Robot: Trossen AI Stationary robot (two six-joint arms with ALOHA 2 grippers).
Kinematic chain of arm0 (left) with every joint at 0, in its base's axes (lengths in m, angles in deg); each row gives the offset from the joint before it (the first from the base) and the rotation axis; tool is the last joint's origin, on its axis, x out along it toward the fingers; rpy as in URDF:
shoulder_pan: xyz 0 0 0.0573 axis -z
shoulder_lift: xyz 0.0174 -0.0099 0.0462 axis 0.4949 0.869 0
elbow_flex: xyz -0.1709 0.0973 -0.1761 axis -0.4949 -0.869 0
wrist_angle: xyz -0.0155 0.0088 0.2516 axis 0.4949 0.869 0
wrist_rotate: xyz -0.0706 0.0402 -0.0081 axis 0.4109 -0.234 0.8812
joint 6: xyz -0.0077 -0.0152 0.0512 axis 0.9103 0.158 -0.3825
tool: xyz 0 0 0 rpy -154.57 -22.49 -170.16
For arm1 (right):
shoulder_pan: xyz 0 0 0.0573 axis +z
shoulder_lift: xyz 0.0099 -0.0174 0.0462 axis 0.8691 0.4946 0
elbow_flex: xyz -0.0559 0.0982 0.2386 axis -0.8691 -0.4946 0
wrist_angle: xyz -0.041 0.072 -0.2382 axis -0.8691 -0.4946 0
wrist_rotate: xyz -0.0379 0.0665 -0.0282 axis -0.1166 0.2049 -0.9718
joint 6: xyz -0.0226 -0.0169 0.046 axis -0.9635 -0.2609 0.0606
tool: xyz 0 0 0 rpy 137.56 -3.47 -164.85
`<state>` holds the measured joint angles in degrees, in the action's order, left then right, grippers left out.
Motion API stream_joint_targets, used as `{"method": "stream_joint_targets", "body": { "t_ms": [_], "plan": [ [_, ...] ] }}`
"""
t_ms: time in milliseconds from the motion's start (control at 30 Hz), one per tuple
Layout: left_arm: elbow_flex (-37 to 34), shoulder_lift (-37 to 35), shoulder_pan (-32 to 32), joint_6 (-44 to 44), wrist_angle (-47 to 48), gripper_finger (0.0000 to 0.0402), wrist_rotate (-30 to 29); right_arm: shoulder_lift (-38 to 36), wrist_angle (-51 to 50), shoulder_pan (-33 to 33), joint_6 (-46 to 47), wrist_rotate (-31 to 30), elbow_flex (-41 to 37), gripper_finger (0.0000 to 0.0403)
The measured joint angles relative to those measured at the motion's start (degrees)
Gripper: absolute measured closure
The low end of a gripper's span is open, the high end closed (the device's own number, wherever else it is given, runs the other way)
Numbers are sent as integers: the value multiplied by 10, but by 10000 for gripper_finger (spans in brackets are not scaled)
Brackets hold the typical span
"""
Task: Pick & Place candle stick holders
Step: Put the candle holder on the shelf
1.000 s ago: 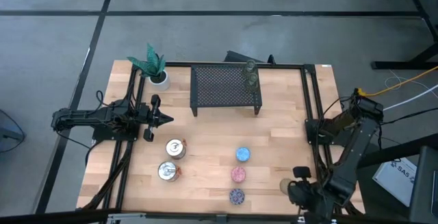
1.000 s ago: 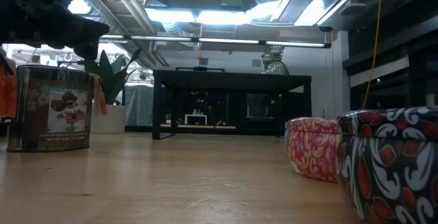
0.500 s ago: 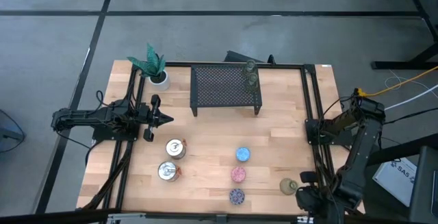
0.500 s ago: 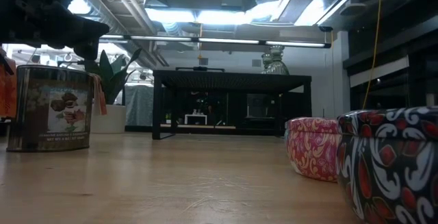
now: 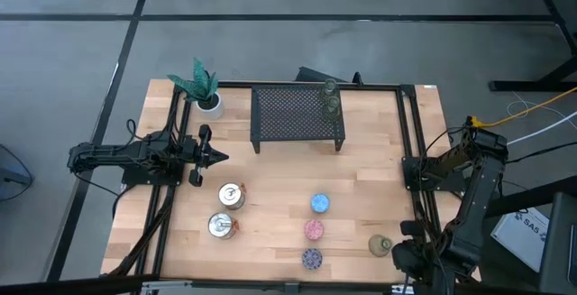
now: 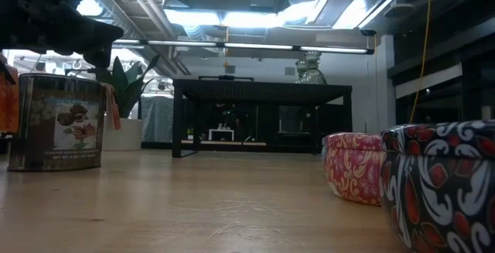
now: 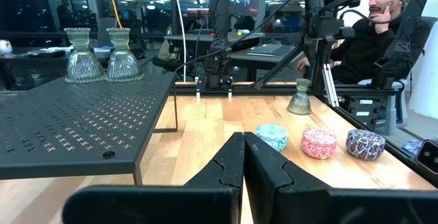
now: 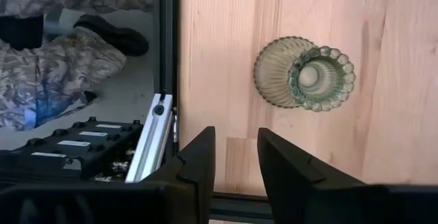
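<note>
One olive-green holder (image 5: 380,244) stands on its base on the table near the near right corner; it also shows in the right wrist view (image 8: 304,73). My right gripper (image 5: 403,252) is open just beside it, toward the near right corner, touching nothing. Two more olive-green holders (image 5: 330,96) stand on the black mesh rack (image 5: 297,115). The blue (image 5: 319,204), pink (image 5: 313,230) and purple (image 5: 311,259) tins stand in a row on the table. Two silvery tins (image 5: 226,210) stand at the near left. My left gripper (image 5: 215,158) is shut and empty at the left, above the table.
A white pot with a green plant (image 5: 206,92) stands at the far left corner. Black frame rails (image 5: 407,151) run along the table's sides. A person (image 7: 383,32) sits beyond the table's right side. Bare wood lies between the rack and the row of tins.
My right gripper has drawn back from the olive-green holder toward the table's near right corner. The holder stays where it was and now shows fully in the high view.
</note>
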<state>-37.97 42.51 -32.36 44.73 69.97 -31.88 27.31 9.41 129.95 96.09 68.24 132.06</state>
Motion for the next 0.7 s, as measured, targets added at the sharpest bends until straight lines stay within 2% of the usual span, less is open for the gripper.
{"method": "stream_joint_targets", "body": {
  "t_ms": [300,700],
  "plan": [
    [0,0,0,0,0,400,0,0,5,-1,-45,-54,-30,291],
    [0,0,0,0,0,400,0,0,46,-25,-115,-56,-64,291]
  ]
}}
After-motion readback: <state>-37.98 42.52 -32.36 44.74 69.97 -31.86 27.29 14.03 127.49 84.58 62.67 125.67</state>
